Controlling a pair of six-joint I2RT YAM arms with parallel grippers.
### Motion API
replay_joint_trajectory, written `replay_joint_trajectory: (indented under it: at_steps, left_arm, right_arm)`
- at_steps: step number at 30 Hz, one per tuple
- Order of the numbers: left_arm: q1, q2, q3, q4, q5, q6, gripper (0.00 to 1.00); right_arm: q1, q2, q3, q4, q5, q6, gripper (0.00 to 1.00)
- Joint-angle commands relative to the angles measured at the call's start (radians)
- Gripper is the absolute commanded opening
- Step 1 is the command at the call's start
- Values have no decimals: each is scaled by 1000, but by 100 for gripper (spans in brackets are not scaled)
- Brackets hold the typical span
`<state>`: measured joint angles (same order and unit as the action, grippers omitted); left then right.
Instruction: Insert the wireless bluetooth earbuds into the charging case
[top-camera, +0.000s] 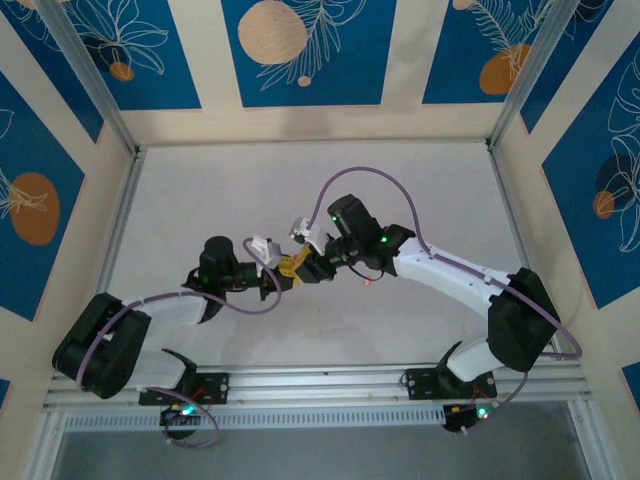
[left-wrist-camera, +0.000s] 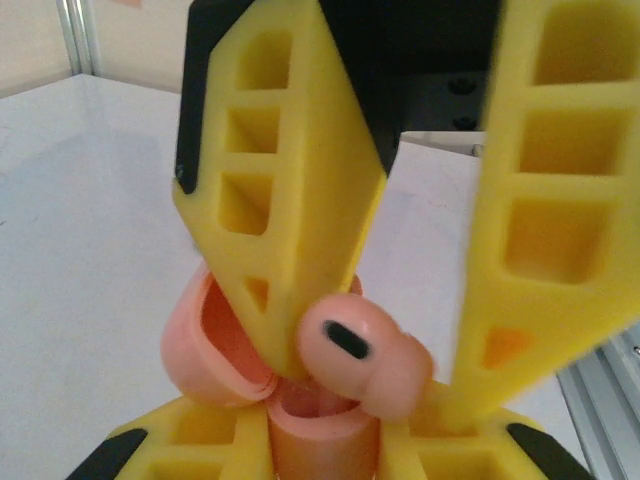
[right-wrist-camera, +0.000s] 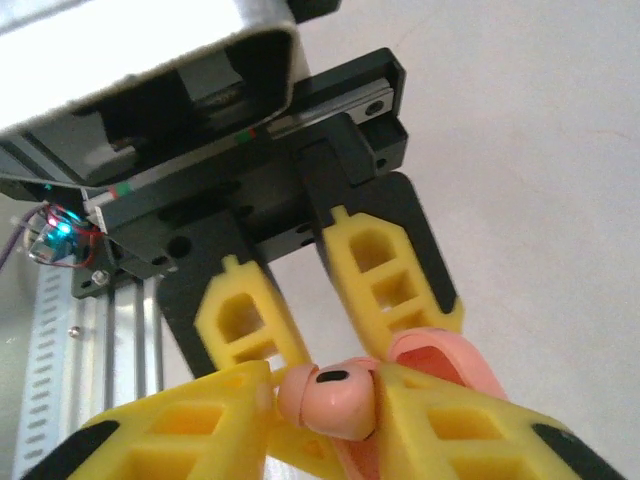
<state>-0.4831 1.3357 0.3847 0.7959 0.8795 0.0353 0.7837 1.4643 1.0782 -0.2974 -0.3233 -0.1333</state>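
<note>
Salmon-pink plastic: the case (left-wrist-camera: 305, 445) is clamped upright in my left end effector (top-camera: 280, 276), held above the white bench (top-camera: 250, 190) at the middle of the workspace. Its hinged lid (left-wrist-camera: 205, 335) is swung back to one side, and the well beneath is open.

Step in hand: seating an earbud. The earbud (left-wrist-camera: 365, 355), the same pink with a dark oval slot on its face, sits at the mouth of the case. It is tilted and mostly above the rim, so I judge it not yet home in its well.

Left end effector: jaws nearly closed, gripping the case body on both sides. The grip looks square, with no tilt seen in the case.

Right end effector (right-wrist-camera: 328, 395): jaws partly open, coming down on the case from above with the earbud between the fingertips. One finger (left-wrist-camera: 290, 220) touches the earbud and also stands against the inner edge of the lid. The other finger (left-wrist-camera: 545, 250) is just beside the earbud. I cannot tell whether the jaws are pressing on the earbud or have let it go.

Next move, in my judgement: line the stem up with the well, press the earbud straight down until it is level with the rim, and then lift clear without dragging it out. The left grip must hold firm against that push. Risk noted: a tilted earbud may jam at the rim or drop to the bench.
</note>
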Motion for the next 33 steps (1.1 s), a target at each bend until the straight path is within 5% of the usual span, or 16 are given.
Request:
replay_joint_trajectory:
  at_steps: [1,7,17,26,33]
  left_arm:
    - [-15,-35,25,40,44,14,22]
    - [-17,-56,14,-6,-24,62,23]
    - [-23,-81,2,-40,-112,109,23]
    - [-37,-137,-16,-103,-268,169,23]
    - [-41,-146,-15,-118,-272,177,23]
  right_arm:
    - [3,-4,17,-22,4,1,45]
    - [-15,-59,17,-4,6,72,55]
    - [-48,-167,-17,31,8,256,58]
    - [24,-144,44,-170,267,563,48]
    - [63,-86,91,-180,312,649,39]
